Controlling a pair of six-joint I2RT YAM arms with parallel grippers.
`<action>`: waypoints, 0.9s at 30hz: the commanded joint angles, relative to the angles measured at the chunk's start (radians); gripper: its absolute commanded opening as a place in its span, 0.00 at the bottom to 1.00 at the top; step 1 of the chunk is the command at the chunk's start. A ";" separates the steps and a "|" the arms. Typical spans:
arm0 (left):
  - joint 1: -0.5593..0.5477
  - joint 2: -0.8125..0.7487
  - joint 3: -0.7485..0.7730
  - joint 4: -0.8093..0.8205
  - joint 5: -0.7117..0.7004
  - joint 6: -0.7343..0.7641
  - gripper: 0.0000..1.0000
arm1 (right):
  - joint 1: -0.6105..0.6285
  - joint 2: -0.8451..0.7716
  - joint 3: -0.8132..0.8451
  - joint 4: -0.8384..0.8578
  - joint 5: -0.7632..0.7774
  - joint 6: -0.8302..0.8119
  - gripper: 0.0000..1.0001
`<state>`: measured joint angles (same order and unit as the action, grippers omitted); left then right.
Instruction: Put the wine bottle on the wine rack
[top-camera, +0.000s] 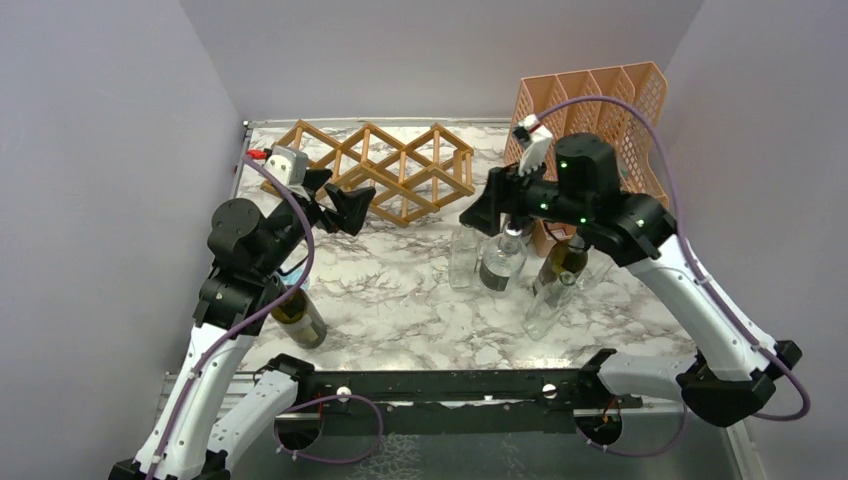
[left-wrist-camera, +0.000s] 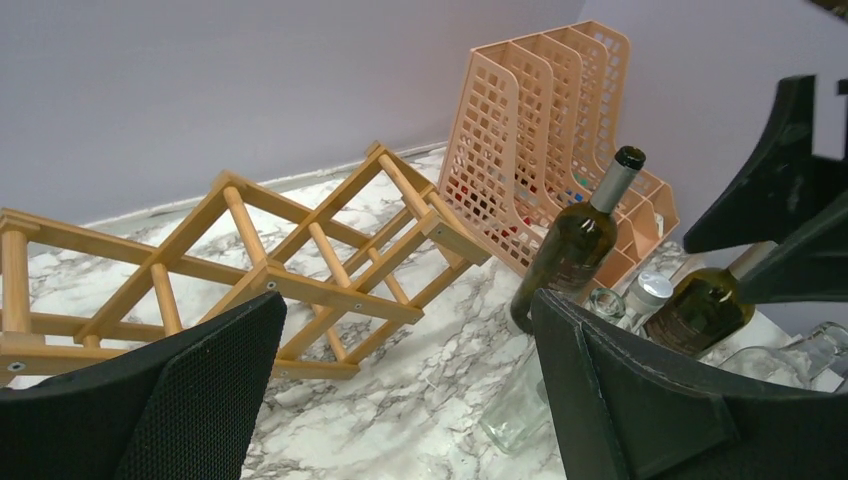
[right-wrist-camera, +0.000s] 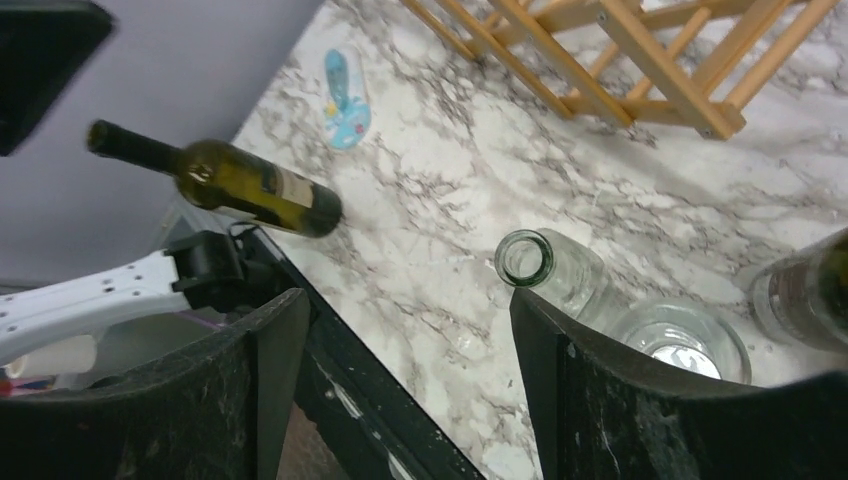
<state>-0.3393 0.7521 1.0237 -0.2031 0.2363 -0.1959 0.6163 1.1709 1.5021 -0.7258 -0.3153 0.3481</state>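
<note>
The wooden lattice wine rack (top-camera: 385, 170) lies at the back of the marble table, and shows in the left wrist view as the wine rack (left-wrist-camera: 300, 260). One dark green wine bottle (top-camera: 298, 318) stands upright at the front left, by the left arm's base; it is the same wine bottle (right-wrist-camera: 245, 185) seen from the right wrist. Two more dark wine bottles (left-wrist-camera: 580, 240) (left-wrist-camera: 700, 305) stand in a cluster right of centre. My left gripper (top-camera: 340, 200) hovers open in front of the rack, empty. Above the cluster my right gripper (top-camera: 497, 215) hangs open, holding nothing.
A peach perforated file holder (top-camera: 600, 120) stands at the back right, just behind the cluster. Clear glass bottles (top-camera: 463, 255) (top-camera: 548, 305) and a silver-capped bottle (top-camera: 503, 258) stand among the wine bottles. A clear bottle's open mouth (right-wrist-camera: 525, 258) is beside my right finger. A small blue-white item (right-wrist-camera: 345, 100) lies on the marble.
</note>
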 joint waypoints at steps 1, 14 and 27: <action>0.006 -0.025 0.009 0.022 0.015 0.028 0.99 | 0.108 0.056 0.025 -0.071 0.358 0.029 0.75; 0.007 -0.032 0.031 -0.010 0.033 -0.026 0.99 | 0.238 0.178 -0.001 -0.103 0.553 -0.007 0.71; 0.007 0.048 0.035 -0.015 0.213 -0.025 0.99 | 0.244 0.192 -0.107 0.040 0.541 -0.038 0.52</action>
<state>-0.3393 0.7830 1.0359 -0.2253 0.3618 -0.2131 0.8520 1.3567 1.4086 -0.7700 0.2054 0.3370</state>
